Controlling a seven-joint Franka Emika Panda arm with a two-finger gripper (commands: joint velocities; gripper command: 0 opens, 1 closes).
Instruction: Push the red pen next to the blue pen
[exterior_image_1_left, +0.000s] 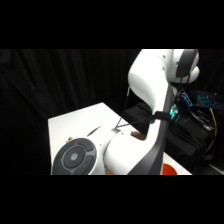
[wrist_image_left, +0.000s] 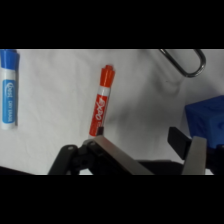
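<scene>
In the wrist view the red pen (wrist_image_left: 101, 102) lies nearly upright in the picture on the white table (wrist_image_left: 55, 125), with white lettering along its barrel. The blue pen (wrist_image_left: 9, 90) lies at the left edge, roughly parallel to it and a wide gap away. My gripper (wrist_image_left: 147, 141) is open, with only table between its fingers. The left fingertip (wrist_image_left: 100, 140) is right at the red pen's lower end; whether they touch cannot be told. In the side view the arm's bulk hides both pens and the gripper.
A loop of thin metal tongs (wrist_image_left: 186, 62) lies at the upper right of the wrist view. A blue block (wrist_image_left: 205, 117) sits at the right edge beside the right finger. In the side view an orange-red object (exterior_image_1_left: 168, 169) shows behind the arm (exterior_image_1_left: 150, 90), over the table (exterior_image_1_left: 75, 125).
</scene>
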